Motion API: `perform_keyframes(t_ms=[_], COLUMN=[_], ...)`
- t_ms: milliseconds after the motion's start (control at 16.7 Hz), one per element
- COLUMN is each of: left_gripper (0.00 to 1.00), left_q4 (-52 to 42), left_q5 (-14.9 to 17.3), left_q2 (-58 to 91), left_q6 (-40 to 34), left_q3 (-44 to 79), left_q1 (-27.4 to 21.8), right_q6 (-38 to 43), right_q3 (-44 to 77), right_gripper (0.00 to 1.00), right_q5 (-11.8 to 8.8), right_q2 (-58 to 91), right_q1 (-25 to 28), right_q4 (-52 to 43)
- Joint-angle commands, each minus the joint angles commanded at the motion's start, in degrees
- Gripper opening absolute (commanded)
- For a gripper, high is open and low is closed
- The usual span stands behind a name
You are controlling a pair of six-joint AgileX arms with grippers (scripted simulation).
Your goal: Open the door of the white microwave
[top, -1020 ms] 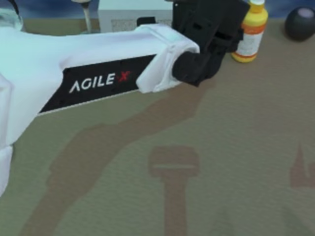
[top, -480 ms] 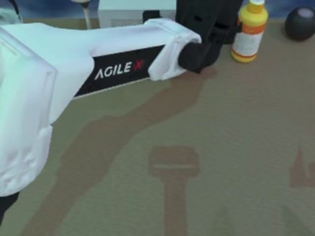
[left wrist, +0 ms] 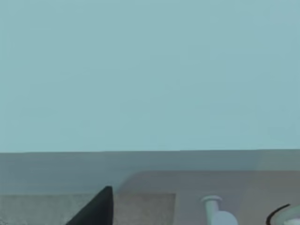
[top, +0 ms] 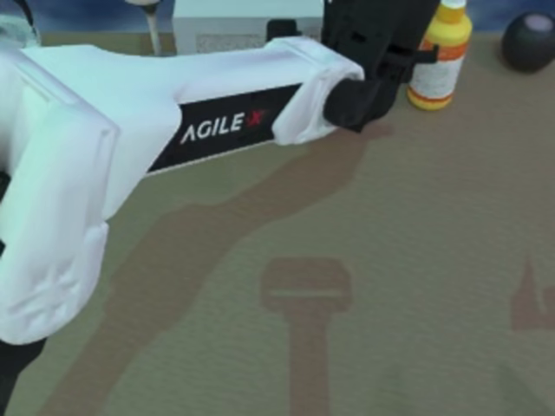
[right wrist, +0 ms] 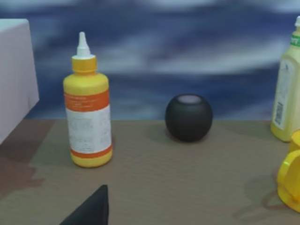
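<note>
The left gripper (top: 381, 43) is at the far edge of the counter (top: 416, 260), up against the front of the white microwave (top: 247, 10). Its black body hides its own fingertips from above, so I cannot tell whether it is spread or pressed together. The left arm (top: 173, 130) reaches across from the top view's left and covers most of the oven; only a strip of white top and a sliver of speckled grey front show above the forearm. That sliver is likely the door (top: 217, 41), though its edges are hidden and it cannot be told whether it is ajar. The left wrist view is filled mostly with a flat pale surface, with one dark finger (left wrist: 96, 211) cut off at the frame edge.

A yellow bottle (top: 440, 56) stands just beside the left gripper, partly masked by it. A dark round ball (top: 527, 39) sits well apart, at the far right.

The right gripper shows only as one dark finger tip (right wrist: 91, 211) in its own wrist view; its state cannot be told. A yellow cup (right wrist: 290, 176) and a pale bottle (right wrist: 288, 79) are cut off there.
</note>
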Motion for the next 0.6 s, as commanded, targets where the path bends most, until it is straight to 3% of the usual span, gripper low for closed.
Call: perform_keyframes(t_ms=[600], left_gripper=[0.17], left_q4=[0.0], left_q5=[0.0], left_q2=[0.0], left_q6=[0.0], left_q3=[0.0], left_q1=[0.0], right_q6=[0.0], right_q3=[0.0], right_gripper=[1.00], right_q5=[0.0], right_q2=[0.0], right_q1=[0.0], right_q4=[0.0])
